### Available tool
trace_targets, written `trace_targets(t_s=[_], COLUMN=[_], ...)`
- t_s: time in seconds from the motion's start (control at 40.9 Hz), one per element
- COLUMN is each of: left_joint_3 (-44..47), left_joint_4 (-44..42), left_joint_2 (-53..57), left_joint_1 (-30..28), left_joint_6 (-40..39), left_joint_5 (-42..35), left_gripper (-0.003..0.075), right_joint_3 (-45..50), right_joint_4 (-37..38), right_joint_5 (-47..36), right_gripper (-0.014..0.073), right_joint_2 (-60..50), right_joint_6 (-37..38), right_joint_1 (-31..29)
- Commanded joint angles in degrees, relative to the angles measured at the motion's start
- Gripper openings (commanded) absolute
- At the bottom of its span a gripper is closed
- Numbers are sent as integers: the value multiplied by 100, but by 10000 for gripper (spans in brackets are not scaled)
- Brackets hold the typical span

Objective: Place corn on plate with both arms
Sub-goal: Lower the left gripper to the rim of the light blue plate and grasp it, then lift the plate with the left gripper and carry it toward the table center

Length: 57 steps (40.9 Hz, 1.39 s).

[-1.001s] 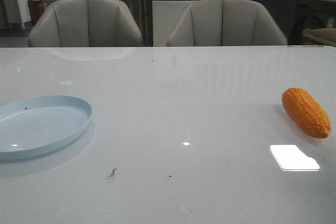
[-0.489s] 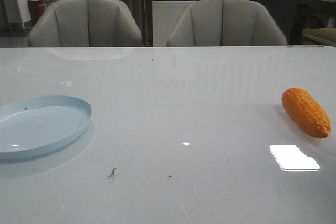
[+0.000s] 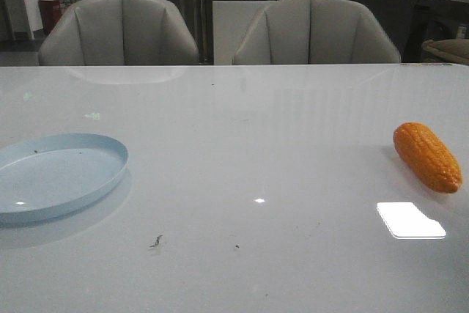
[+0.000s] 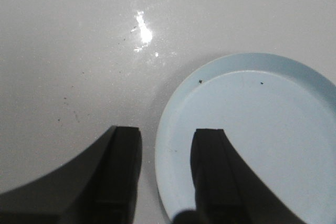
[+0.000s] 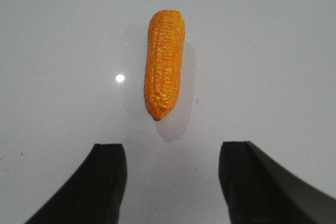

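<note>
The orange corn lies on the white table at the far right. In the right wrist view the corn lies lengthwise ahead of my right gripper, which is open, empty and short of the cob's tip. The pale blue plate sits at the left front of the table, empty. In the left wrist view my left gripper is open and empty above the plate's rim, one finger over the plate and one over the table. Neither arm shows in the front view.
Two grey chairs stand behind the table's far edge. A bright light reflection lies on the table near the corn. Small dark specks mark the table's front middle.
</note>
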State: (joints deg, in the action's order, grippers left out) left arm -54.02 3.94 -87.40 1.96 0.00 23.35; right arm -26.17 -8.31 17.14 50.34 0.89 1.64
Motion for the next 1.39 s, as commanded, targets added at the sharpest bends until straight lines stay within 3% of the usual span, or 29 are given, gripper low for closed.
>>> trace_targets(t_s=[0.0,0.195,0.562,0.659,0.83,1.05,1.368], left_joint_3=[-436,-715,-727,-727,-727,-941,-2415], left_joint_4=[54,54,63,154,168,167,972], left_joint_2=[-325,-1047,-1728,-1782,-1786,-1736,-1524], left_joint_1=[-2,-14,-14,-14,-14,-14,-2], left_joint_6=[-72,-72,-72,-72,-72,-72,-72], left_joint_5=[-84,-20,156,230,418,482,1598], left_gripper=[321,393,388,340,86,97,97], right_joint_3=[-208,-208,-208,-208,-208,-208,-208], right_joint_4=[7,7,7,7,7,7,7], right_joint_5=[-398,-329,-89,-77,-77,-60,24], right_gripper=[500,500,500,500,500,500,500], right_joint_2=[-21,-21,-21,-21,-21,-21,-21], right_joint_6=[-25,-25,-25,-25,-25,-25,-25], right_joint_1=[16,16,16,16,16,16,16])
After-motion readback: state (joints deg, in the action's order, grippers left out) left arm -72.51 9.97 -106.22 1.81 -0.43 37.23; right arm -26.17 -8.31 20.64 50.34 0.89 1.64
